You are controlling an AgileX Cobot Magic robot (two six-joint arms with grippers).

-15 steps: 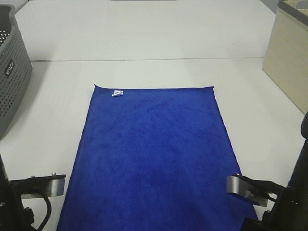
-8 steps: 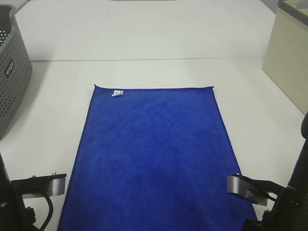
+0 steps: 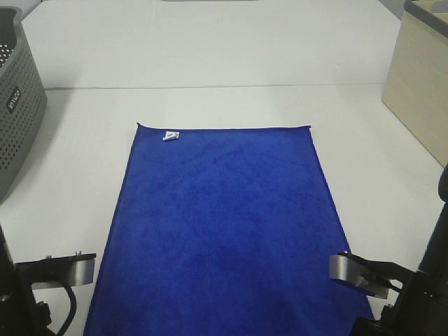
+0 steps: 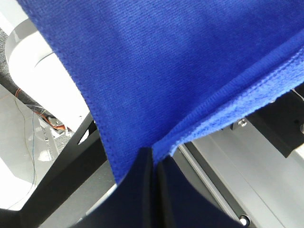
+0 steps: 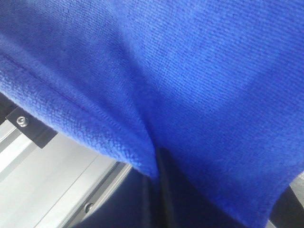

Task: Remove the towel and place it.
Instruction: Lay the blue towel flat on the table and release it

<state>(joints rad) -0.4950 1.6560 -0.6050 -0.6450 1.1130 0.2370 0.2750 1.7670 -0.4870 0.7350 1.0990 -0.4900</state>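
Our left gripper (image 4: 154, 162) and right gripper (image 5: 156, 165) each clamp a near corner of the towel (image 3: 222, 224), which stretches toward 12 o'clock.

I've got the white table (image 3: 210, 63) w/ the blue towel (image 3: 224, 224) spread flat on it, centre, white tag (image 3: 169, 136) at its far-left corner. Grey basket (image 3: 17, 119) at left edge, beige box (image 3: 420, 91) far right, both well apart from the towel.
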